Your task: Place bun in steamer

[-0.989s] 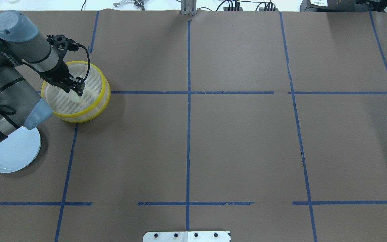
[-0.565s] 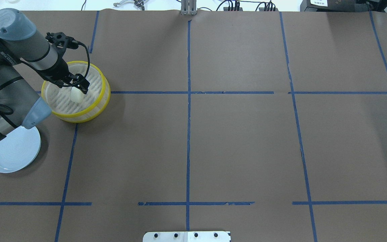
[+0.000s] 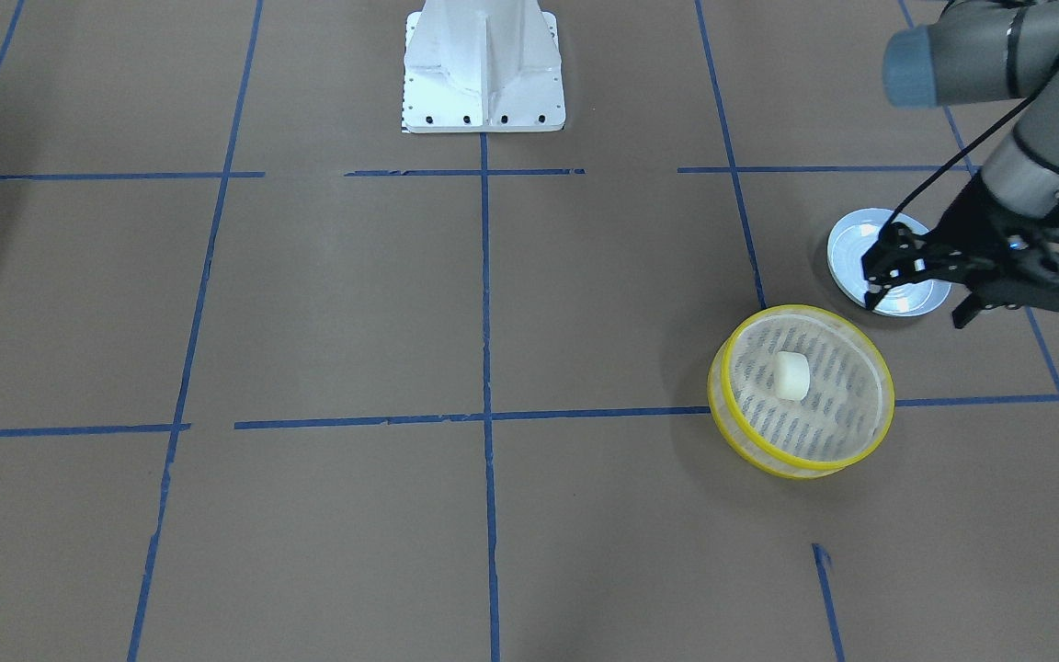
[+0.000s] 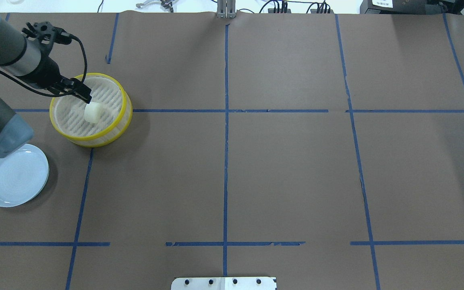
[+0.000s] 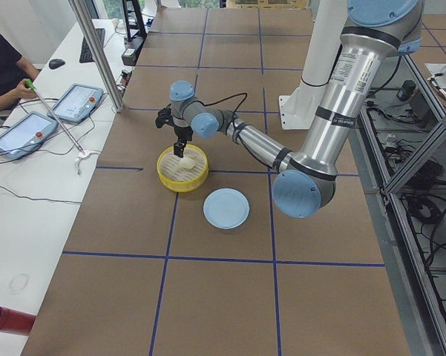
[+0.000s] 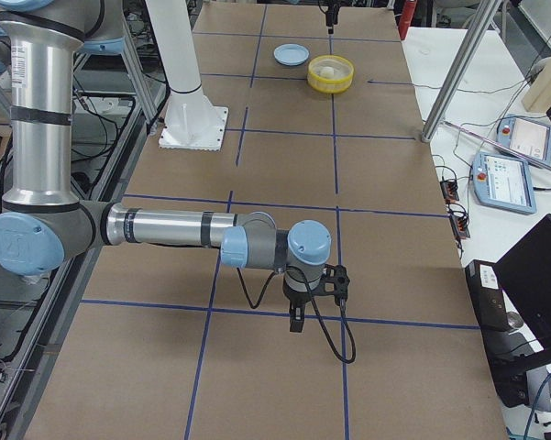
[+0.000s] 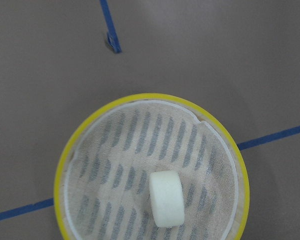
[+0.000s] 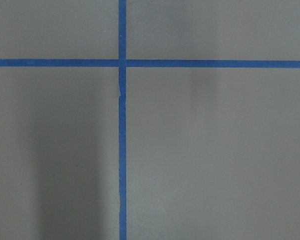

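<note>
Bun (image 4: 93, 112) is in the steamer (image 4: 129, 105), on the slatted floor close to the middle, clear of the wall all round. Nothing touches it. Steamer sits on the brown-papered table (image 4: 288, 169), over a crossing of the blue tape lines (image 4: 225, 161), in the robot's left half. Left gripper (image 3: 916, 305) hangs above the steamer, off toward the rim on the robot's side, fingers spread wide with nothing between them; the front-facing view shows the gap plainly. Exterior left view puts it well above the basket, not down inside. Left wrist camera looks straight down into the steamer: yellow rim, cut off at the bottom of the picture, pale floor, bun just off centre, no fingers in that picture. Pale blue plate (image 4: 14, 177) lies flat on the table near the steamer, on the side nearer the robot's base, not touching it, nothing on it; in the front-facing view the left gripper partly covers it. Right gripper (image 6: 296, 323) is at the other end of the table, well apart from all this, pointing down over bare paper beside a tape line. It shows only in the exterior right view, so spread or closed: can't tell. Right wrist camera gives just a tape crossing on brown paper.
</note>
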`<state>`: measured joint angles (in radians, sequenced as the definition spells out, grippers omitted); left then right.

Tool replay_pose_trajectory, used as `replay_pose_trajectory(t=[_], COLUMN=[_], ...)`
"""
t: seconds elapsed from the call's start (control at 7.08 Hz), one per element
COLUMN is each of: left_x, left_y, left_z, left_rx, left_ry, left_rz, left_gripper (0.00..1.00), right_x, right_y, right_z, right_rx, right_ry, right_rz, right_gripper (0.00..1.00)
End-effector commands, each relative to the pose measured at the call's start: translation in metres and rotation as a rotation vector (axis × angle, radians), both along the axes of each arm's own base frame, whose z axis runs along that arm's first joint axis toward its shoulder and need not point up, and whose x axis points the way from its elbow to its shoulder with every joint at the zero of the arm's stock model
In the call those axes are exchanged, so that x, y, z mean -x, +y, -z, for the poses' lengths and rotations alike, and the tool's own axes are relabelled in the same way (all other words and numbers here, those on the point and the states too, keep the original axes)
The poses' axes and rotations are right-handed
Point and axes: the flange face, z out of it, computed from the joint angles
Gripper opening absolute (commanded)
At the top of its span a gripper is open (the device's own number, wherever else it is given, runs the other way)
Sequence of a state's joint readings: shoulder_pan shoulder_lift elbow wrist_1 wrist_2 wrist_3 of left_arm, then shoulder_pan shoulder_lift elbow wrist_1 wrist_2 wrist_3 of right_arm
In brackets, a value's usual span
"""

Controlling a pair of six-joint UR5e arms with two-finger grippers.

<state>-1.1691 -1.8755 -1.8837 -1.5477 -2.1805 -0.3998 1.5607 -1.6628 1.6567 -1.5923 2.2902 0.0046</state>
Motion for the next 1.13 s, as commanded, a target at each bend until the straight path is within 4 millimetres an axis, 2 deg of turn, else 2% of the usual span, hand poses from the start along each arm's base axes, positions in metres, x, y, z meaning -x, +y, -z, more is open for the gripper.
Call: replay_pose_trajectory(t=[0.0, 0.14, 0.28, 0.42, 0.57, 0.71, 0.99], left_x=[0.114, 0.145, 0.191, 0.219, 0.238, 0.242, 0.240], left_y=[-0.003, 0.017, 0.018, 0.038, 0.072, 0.092, 0.105], left_z=[-0.030, -0.093, -0.160, -0.224, -0.261, -0.282, -0.299], left_rx=[0.013, 0.043, 0.045, 0.085, 0.117, 0.140, 0.213], left_ry=[-0.120, -0.126, -0.075, -0.030, -0.026, -0.027, -0.021], left_rz=[-0.029, -0.070, -0.116, -0.133, -0.098, -0.087, -0.053], left_gripper=[1.00, 1.00, 1.00, 1.00, 1.00, 1.00, 1.00], right_x=[0.000, 0.000, 0.000, 0.000, 0.000, 0.000, 0.000], right_y=[0.000, 0.000, 0.000, 0.000, 0.000, 0.000, 0.000], right_z=[0.000, 0.000, 0.000, 0.000, 0.000, 0.000, 0.000], right_rx=[0.000, 0.000, 0.000, 0.000, 0.000, 0.000, 0.000], right_ry=[0.000, 0.000, 0.000, 0.000, 0.000, 0.000, 0.000], right_rz=[0.001, -0.001, 0.001, -0.001, 0.001, 0.001, -0.001], right_gripper=[1.00, 1.00, 1.00, 1.00, 1.00, 1.00, 1.00])
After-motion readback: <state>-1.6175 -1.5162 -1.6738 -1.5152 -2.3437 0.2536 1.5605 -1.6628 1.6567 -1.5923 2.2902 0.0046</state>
